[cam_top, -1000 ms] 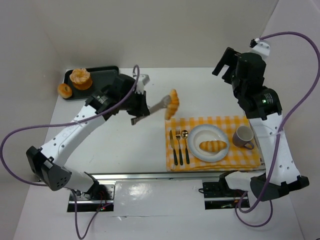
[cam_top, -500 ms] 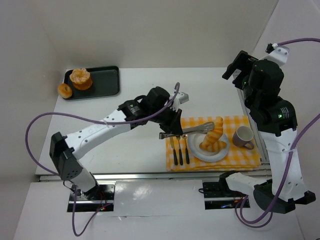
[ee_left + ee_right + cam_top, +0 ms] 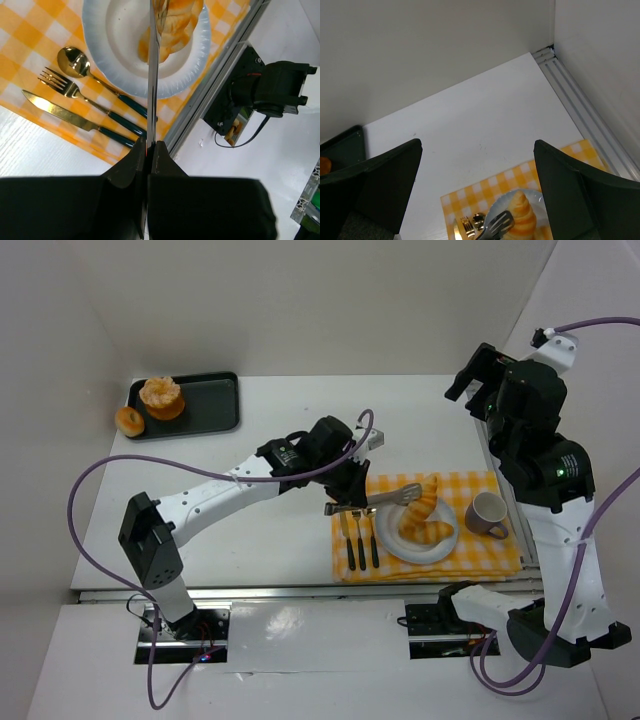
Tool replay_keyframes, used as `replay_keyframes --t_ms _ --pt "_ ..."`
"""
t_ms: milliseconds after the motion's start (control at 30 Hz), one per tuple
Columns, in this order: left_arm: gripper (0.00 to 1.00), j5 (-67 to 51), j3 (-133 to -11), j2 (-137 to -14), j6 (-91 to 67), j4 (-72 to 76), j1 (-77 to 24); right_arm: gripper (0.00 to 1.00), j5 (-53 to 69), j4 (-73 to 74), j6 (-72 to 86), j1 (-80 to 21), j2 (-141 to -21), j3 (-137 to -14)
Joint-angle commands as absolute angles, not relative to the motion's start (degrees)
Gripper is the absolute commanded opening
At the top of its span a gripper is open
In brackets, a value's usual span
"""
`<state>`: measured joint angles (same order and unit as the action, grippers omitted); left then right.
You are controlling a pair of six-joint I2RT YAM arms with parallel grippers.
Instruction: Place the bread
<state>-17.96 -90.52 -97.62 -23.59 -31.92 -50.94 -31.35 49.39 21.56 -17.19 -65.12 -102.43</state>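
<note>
My left gripper (image 3: 348, 496) is shut on the handle of metal tongs (image 3: 385, 498). The tongs pinch a golden croissant (image 3: 424, 502) that stands tilted over the white plate (image 3: 392, 533) and leans on a second bread roll (image 3: 433, 533) lying there. In the left wrist view my gripper (image 3: 150, 148) holds the tongs (image 3: 151, 75) edge-on, with the croissant (image 3: 176, 20) at their tip over the plate (image 3: 112, 45). My right gripper (image 3: 468, 371) is open and empty, high above the table's back right. Its view shows the croissant (image 3: 521, 216) and the tongs' tip (image 3: 495, 223).
The plate sits on a yellow checked mat (image 3: 500, 558) with a knife (image 3: 346, 535), fork (image 3: 358, 530) and spoon (image 3: 371, 530) to its left and a grey cup (image 3: 488, 514) to its right. A dark tray (image 3: 210, 405) with pastries (image 3: 160, 396) stands back left.
My left gripper carried the tongs and croissant from mid-table rightward over the plate, then lowered them slightly. The right arm rose and has held still since.
</note>
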Motion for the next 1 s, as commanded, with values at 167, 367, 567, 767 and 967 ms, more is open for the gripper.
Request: replay_keyframes --t_ms 167,367,567,767,967 --pt "0.00 -12.14 -93.16 -97.91 -21.27 -29.53 -51.77 1.00 -32.17 48.52 21.36 -16.88 -66.09 -102.22" --pt "0.06 -10.54 -95.44 -101.41 -18.73 -30.15 -53.70 1.00 -31.64 47.99 21.36 -16.88 -66.09 -101.17" --pt "0.58 -13.10 -98.44 -102.48 -17.49 -34.01 -54.76 1.00 -31.64 47.99 21.36 -16.88 -66.09 -101.16" --pt "0.60 -9.59 -101.34 -98.80 -17.49 -37.61 -54.76 1.00 -30.94 47.99 21.88 -16.88 -66.09 -101.16" --pt "0.55 -10.01 -99.23 -93.08 -18.72 -36.83 -52.57 1.00 -30.94 47.99 21.88 -16.88 -66.09 -100.63"
